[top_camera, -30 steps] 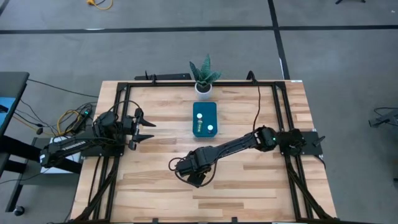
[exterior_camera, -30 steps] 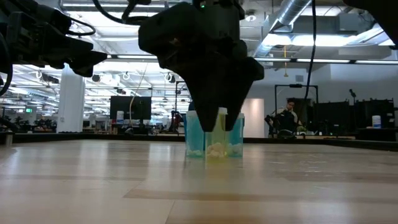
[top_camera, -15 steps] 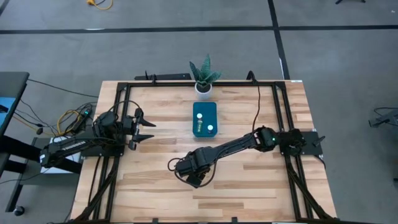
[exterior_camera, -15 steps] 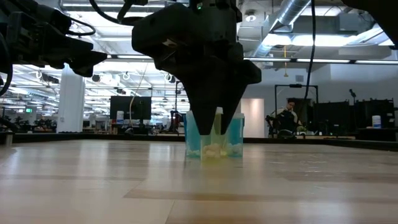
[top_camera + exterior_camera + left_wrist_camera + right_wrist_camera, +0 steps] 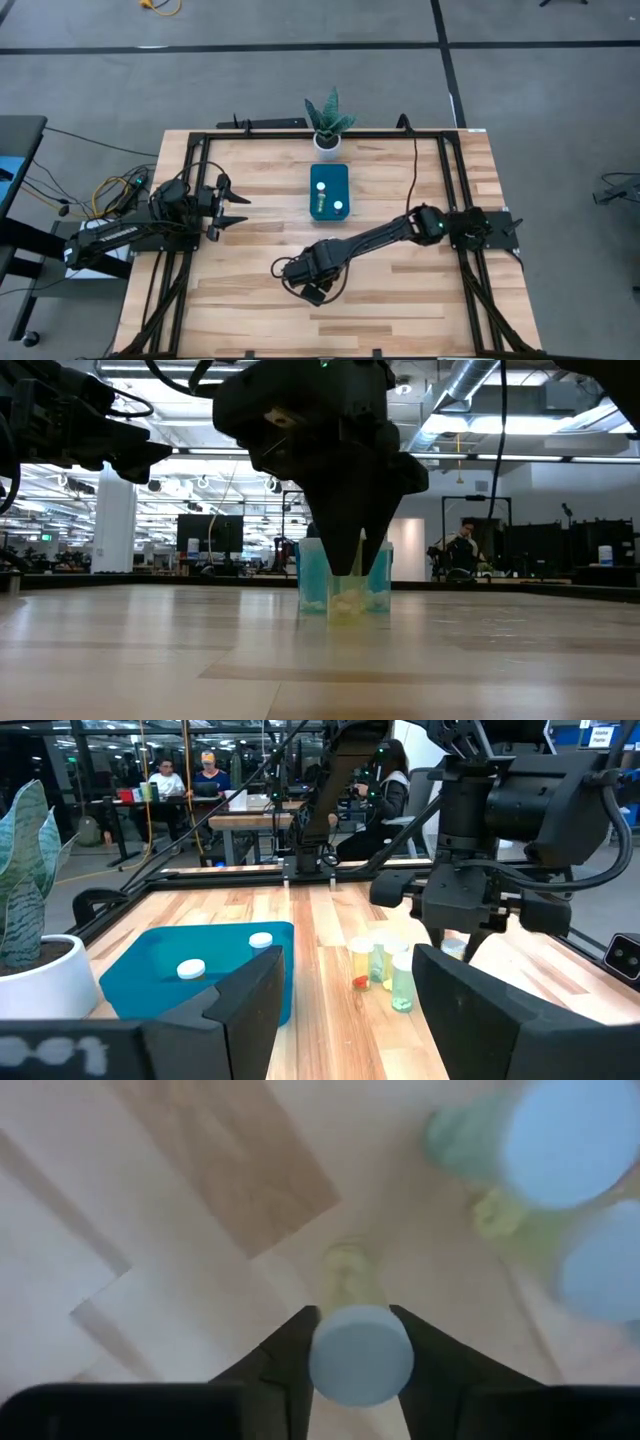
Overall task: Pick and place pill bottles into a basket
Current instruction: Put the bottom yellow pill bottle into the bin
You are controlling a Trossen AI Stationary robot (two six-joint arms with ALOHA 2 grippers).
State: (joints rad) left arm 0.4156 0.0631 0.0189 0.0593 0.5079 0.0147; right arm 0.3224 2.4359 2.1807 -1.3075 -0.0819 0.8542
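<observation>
1. Since a second ago the right gripper (image 5: pixel 312 283) has slid a little nearer the table's front edge and closed partway; nothing else has shifted.
2. Its fingers (image 5: pixel 428 1348) sit either side of one bottle (image 5: pixel 360 1355), just under the white cap; I judge them pinching it, though contact is hard to confirm.
3. More bottles (image 5: pixel 385 967) stand clustered just beside it on the table (image 5: pixel 420 290).
4. These small plastic bottles look light, stiff and smooth-walled, so a grip low on the cap or at the neck should resist slipping.
5. Farther back, the basket (image 5: pixel 329 175) holds two bottles (image 5: pixel 338 207).
6. The left gripper (image 5: pixel 232 207) waits at the left side, fingers spread.
</observation>
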